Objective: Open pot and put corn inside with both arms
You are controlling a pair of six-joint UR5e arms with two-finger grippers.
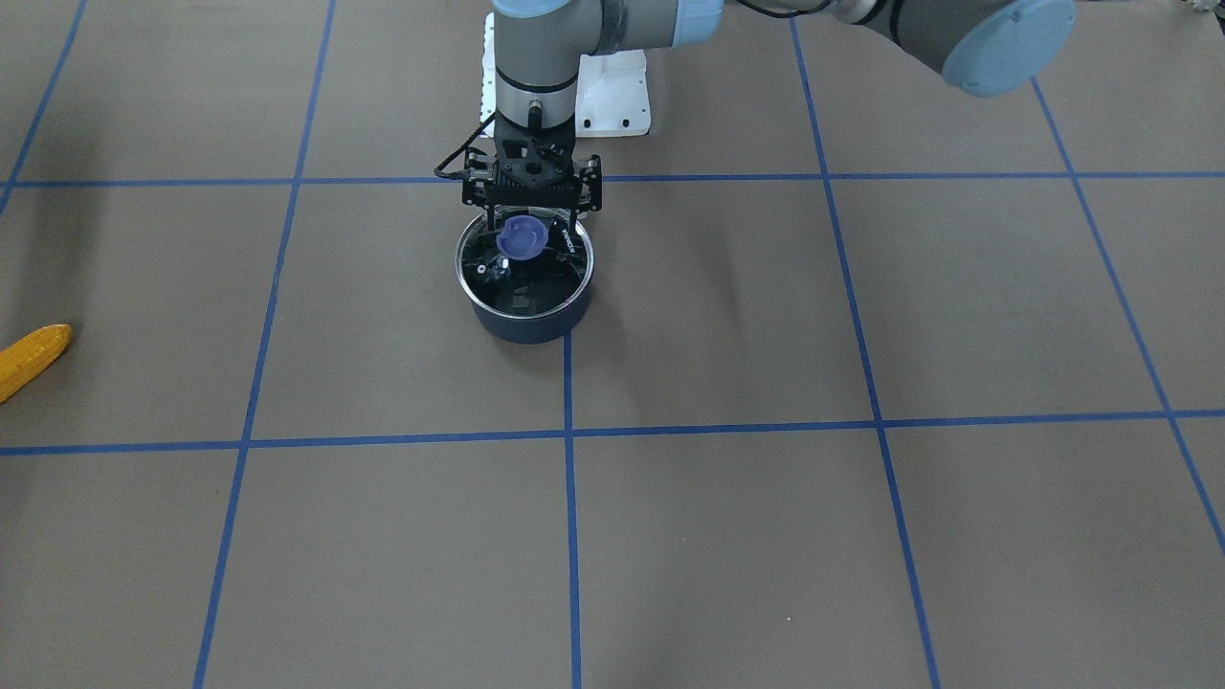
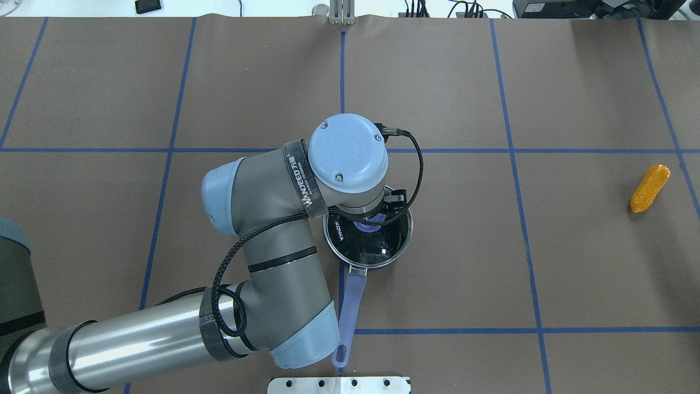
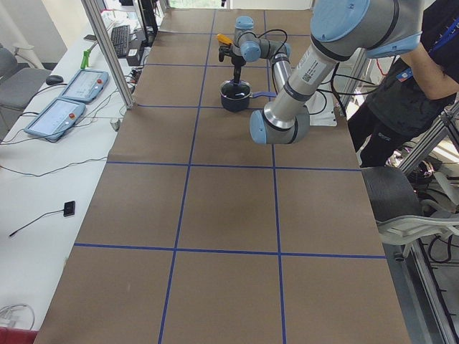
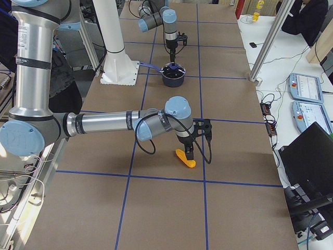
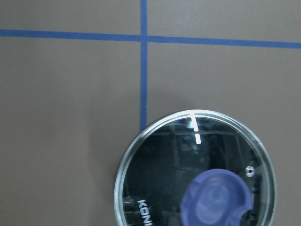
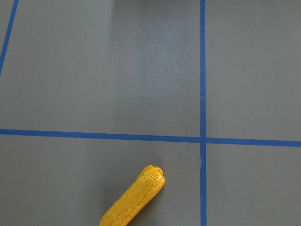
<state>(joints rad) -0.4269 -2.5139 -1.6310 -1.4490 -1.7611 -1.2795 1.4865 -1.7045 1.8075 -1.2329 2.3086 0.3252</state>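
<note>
The pot (image 1: 522, 325) sits mid-table with its glass lid (image 5: 188, 150) on and its handle (image 2: 350, 306) pointing to 6 o'clock in the overhead view. The left gripper (image 1: 533, 228) straddles the purple knob (image 1: 523, 237), fingers apart and not clamped. The corn (image 2: 649, 189) lies well apart at about 3 o'clock, the right gripper (image 4: 189, 148) near it; whether that one is closed we cannot tell. We judge the lid-lifting step is in hand. Next we pinch the knob squarely and lift straight up.
</note>
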